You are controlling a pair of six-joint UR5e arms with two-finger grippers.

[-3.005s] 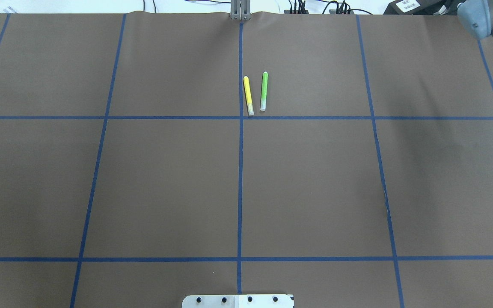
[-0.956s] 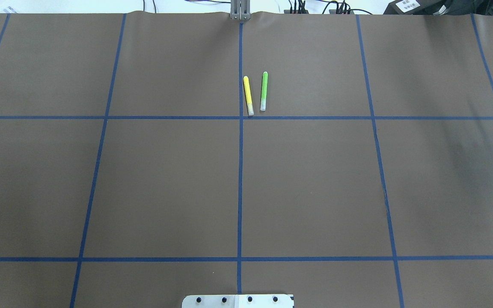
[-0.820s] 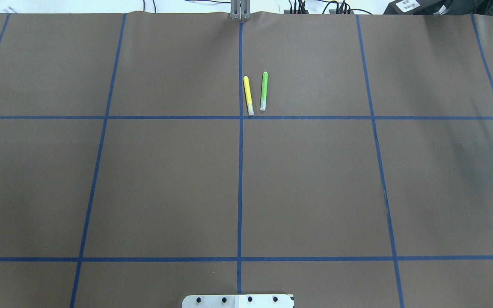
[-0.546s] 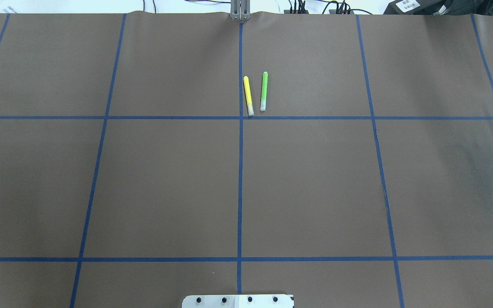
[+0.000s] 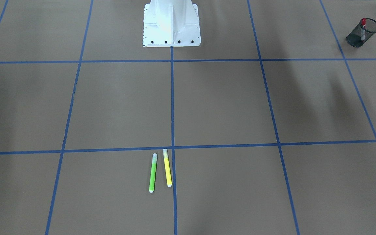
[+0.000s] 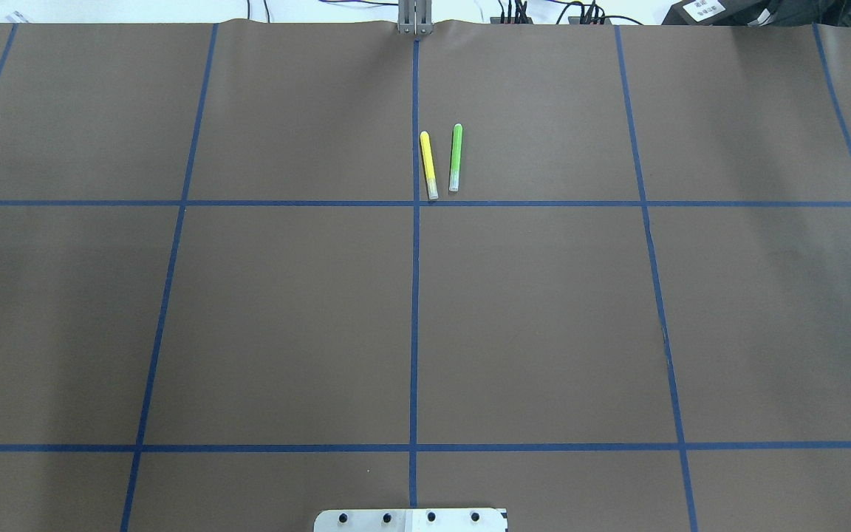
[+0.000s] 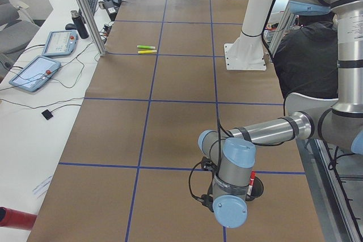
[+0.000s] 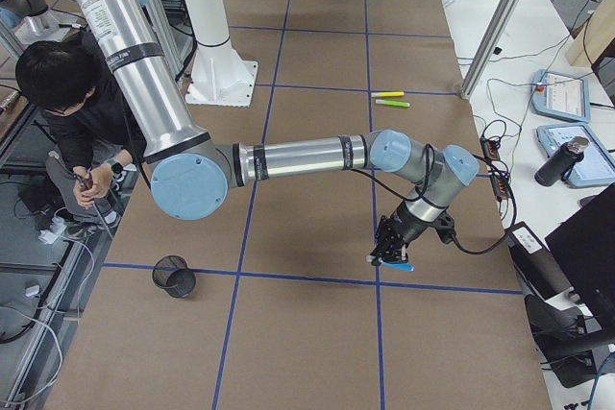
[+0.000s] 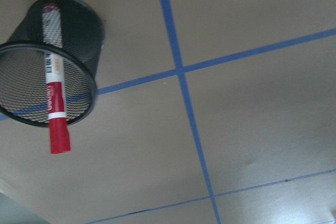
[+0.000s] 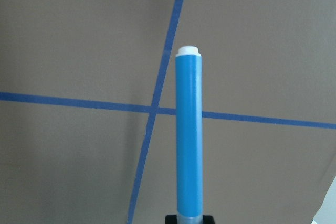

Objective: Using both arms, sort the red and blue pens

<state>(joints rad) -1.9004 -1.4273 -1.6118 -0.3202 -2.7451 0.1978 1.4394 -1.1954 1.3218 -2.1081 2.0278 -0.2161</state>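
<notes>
The red pen (image 9: 52,93) stands slanted in a black mesh cup (image 9: 79,35), its red cap poking over the rim; both also show at the front-facing view's top right, red pen (image 5: 363,22) in cup (image 5: 361,34). My left arm's wrist (image 7: 229,196) hangs over that cup (image 7: 256,188); its fingers are hidden, so I cannot tell their state. My right gripper (image 10: 189,219) is shut on the blue pen (image 10: 189,135), which sticks out over a tape crossing. In the exterior right view that gripper (image 8: 391,258) holds the pen (image 8: 400,266) well above the table.
A yellow marker (image 6: 428,165) and a green marker (image 6: 455,157) lie side by side at the table's far middle. A second mesh cup (image 8: 174,276) stands on my right side. The white pedestal (image 5: 171,23) is between the arms. A person (image 8: 67,93) sits behind the robot.
In the overhead view my right arm's elbow has slid out past the top right corner. The yellow and green markers have not moved.
</notes>
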